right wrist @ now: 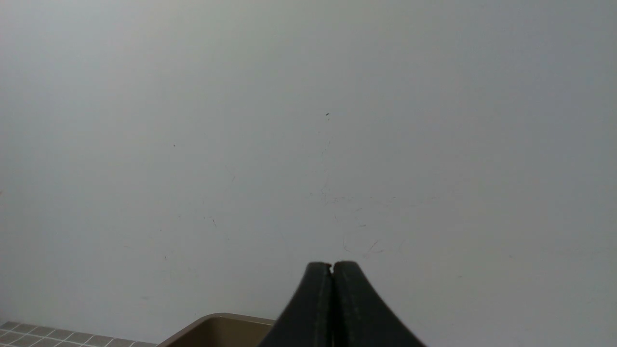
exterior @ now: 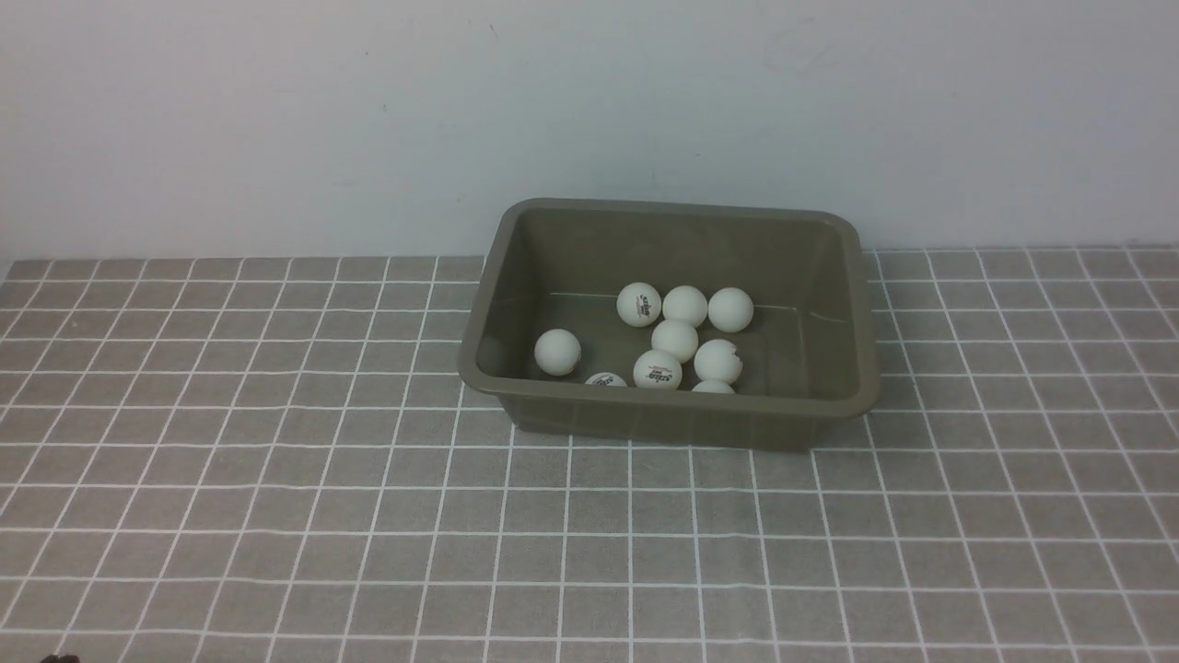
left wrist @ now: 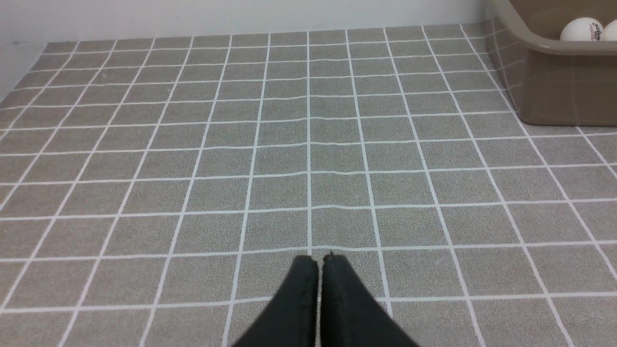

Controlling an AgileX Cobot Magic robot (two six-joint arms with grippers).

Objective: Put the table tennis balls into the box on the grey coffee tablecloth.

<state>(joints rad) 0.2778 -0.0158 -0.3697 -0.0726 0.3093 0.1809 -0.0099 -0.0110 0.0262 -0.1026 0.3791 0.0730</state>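
The olive-brown box (exterior: 670, 412) stands on the grey coffee tablecloth (exterior: 276, 516) near the back wall. Several white table tennis balls (exterior: 675, 339) lie inside it, one apart at the left (exterior: 557, 352). No arm shows in the front view. In the left wrist view my left gripper (left wrist: 320, 259) is shut and empty, low over bare cloth, with the box (left wrist: 554, 91) far off to one side and a ball (left wrist: 581, 30) showing over its rim. My right gripper (right wrist: 332, 264) is shut and empty, facing the wall, with a corner of the box (right wrist: 217, 327) below it.
A pale wall (exterior: 589, 110) rises right behind the box. The grid cloth (left wrist: 241, 144) stretches bare to the left and front of the box.
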